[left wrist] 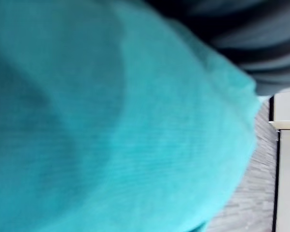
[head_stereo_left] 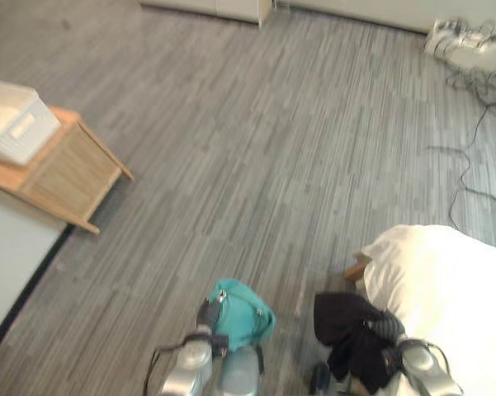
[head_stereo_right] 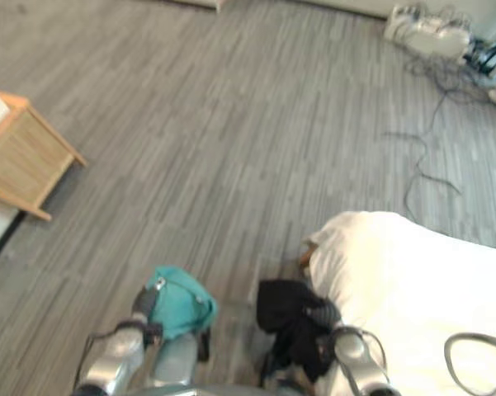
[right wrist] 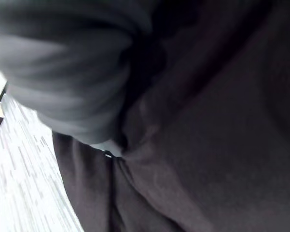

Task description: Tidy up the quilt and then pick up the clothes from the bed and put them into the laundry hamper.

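Teal cloth, a bunched soft garment [head_stereo_left: 241, 314], hangs from the left hand [head_stereo_left: 208, 314] low in the head views, above the grey wood-plank floor [head_stereo_left: 256, 148]. Dark ribbed cover of that hand shows against the cloth, but its fingers are buried in the fabric, clenched on it; in the left wrist view the teal fabric [left wrist: 111, 125] spreads right up against the camera. Beside it, apart from it, a black crumpled garment [head_stereo_left: 347, 330] drapes from the right hand [head_stereo_left: 386, 327], whose fingers are likewise hidden in the folds; the right wrist view shows the black cloth [right wrist: 212, 135] pressed close beside the ribbed cover. Just beside the black garment lies the white quilt-covered bed [head_stereo_left: 454, 289], its corner rounded. Well apart, far to the left, stands a light wooden cabinet [head_stereo_left: 66, 173] carrying a white slatted box [head_stereo_left: 16, 124].
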{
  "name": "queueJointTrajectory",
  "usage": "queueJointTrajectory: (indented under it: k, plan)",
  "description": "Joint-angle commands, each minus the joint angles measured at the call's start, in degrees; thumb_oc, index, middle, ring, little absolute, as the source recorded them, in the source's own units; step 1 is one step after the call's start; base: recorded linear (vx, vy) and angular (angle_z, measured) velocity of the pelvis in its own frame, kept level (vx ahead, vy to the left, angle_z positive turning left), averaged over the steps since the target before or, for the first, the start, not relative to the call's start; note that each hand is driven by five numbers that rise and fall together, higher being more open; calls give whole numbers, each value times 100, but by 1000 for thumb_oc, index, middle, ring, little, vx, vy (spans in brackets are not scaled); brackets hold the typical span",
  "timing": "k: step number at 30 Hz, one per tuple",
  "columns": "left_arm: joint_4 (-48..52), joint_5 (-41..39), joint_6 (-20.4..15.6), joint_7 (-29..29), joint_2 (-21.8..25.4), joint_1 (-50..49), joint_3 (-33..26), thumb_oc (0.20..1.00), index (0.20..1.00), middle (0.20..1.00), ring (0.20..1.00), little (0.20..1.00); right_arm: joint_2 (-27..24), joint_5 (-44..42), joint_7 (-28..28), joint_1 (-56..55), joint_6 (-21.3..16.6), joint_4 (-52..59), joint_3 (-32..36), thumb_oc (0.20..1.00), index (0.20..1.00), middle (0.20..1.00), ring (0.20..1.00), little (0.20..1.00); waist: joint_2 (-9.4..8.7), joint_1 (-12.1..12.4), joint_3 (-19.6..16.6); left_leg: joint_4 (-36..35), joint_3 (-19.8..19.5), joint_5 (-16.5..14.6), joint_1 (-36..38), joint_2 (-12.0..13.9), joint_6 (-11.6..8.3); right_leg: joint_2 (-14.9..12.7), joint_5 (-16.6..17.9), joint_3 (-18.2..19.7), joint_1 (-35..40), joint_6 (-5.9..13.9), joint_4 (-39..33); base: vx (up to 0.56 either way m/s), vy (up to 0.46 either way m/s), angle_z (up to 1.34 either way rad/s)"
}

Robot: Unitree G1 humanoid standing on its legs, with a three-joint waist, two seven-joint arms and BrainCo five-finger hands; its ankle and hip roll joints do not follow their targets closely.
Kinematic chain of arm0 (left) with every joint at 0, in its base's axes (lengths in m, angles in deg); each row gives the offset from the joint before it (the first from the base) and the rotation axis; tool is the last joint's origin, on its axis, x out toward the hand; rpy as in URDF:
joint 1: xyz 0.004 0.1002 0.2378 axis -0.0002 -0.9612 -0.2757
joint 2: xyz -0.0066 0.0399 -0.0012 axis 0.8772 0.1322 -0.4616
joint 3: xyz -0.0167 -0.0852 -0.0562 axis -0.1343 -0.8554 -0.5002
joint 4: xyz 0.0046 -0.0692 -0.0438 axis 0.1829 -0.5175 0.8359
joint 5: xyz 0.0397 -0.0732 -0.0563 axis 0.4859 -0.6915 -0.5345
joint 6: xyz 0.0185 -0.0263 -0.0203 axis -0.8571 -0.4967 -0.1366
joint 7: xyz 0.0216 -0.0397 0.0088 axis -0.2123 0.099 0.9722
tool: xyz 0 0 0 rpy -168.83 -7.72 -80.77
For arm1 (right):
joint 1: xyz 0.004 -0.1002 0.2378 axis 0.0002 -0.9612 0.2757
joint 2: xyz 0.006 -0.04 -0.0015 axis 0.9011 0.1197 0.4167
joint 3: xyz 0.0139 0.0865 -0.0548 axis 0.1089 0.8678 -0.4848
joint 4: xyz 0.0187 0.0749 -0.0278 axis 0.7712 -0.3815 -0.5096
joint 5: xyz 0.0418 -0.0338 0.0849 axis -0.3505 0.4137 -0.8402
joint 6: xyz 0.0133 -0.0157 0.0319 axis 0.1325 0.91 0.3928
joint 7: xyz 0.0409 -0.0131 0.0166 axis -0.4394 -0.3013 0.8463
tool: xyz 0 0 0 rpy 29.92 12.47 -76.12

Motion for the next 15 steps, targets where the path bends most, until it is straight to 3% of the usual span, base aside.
queueJointTrajectory:
  k: [1,2,4,6,7,8,10,11,12,14,15]
  plan:
    - [529,25,-262,-143,262,314,34,200,200,200,200,200,-81,254,0,484,-250,211,152,200,200,200,200,200,-241,117,161,-383,-419,124,494,-423,431,125,2645,-317,1506,355,179,903,132,67]
    - [545,56,-277,-239,300,393,44,200,200,200,200,200,-105,254,0,482,-279,272,179,200,200,200,200,200,-88,-13,208,-611,-626,26,928,-358,467,213,2299,-394,1047,289,531,880,123,77]
    - [616,45,-305,-245,322,485,108,200,200,200,200,200,-174,287,3,417,-287,411,222,200,200,200,200,200,73,-316,291,-860,-913,-95,1460,-332,393,279,1817,-605,345,190,531,740,-1,106]
    - [756,59,-341,-252,337,519,139,200,200,200,200,200,-274,274,16,307,-320,559,307,200,200,200,200,200,113,-675,278,-1017,-1338,-328,1965,-307,210,243,1428,-784,-144,64,-393,778,-168,152]
    - [793,84,-360,-229,335,541,167,200,200,200,200,200,-309,287,9,274,-317,586,323,200,200,200,200,200,118,-809,283,-1040,-1509,-453,2148,-254,100,121,1426,-764,-271,20,-1101,850,-364,129]
    - [867,102,-382,-232,372,572,125,200,200,200,200,200,-383,323,-21,236,-313,595,375,200,200,200,200,200,175,-974,268,-1093,-1778,-665,2371,-94,-70,-159,1705,-755,-494,28,-2312,795,-392,154]
    - [919,119,-429,-210,405,636,43,200,200,200,200,200,-417,408,-19,193,-267,719,488,200,200,200,200,200,241,-1144,263,-1093,-1931,-826,2635,177,-301,-596,2075,-425,-863,182,-3104,793,-430,153]
    - [904,134,-453,-227,399,633,-69,200,200,200,200,200,-468,498,12,163,-253,766,548,200,200,200,200,200,343,-1226,236,-1093,-2000,-916,2868,436,-408,-693,2229,-306,-993,285,-3201,847,-462,136]
    - [856,127,-511,-194,424,652,-122,200,200,200,200,200,-534,527,20,191,-257,754,589,200,200,200,200,200,307,-1161,124,-1040,-2099,-999,3036,515,-499,-728,2198,-360,-858,326,-3193,785,-385,119]
    - [703,-7,-540,-169,293,500,-184,200,200,200,200,200,-654,691,31,202,-249,751,537,200,200,200,200,200,317,-1172,75,-328,-2196,-771,3108,722,-650,-685,2303,-275,-728,241,-2829,668,-411,73]
    - [554,-111,-534,-211,216,412,-324,200,200,200,200,200,-659,686,32,297,-263,683,464,200,200,200,200,200,313,-1183,36,360,-2202,-169,2880,801,-674,-607,2326,-336,-616,111,-2758,601,-502,52]
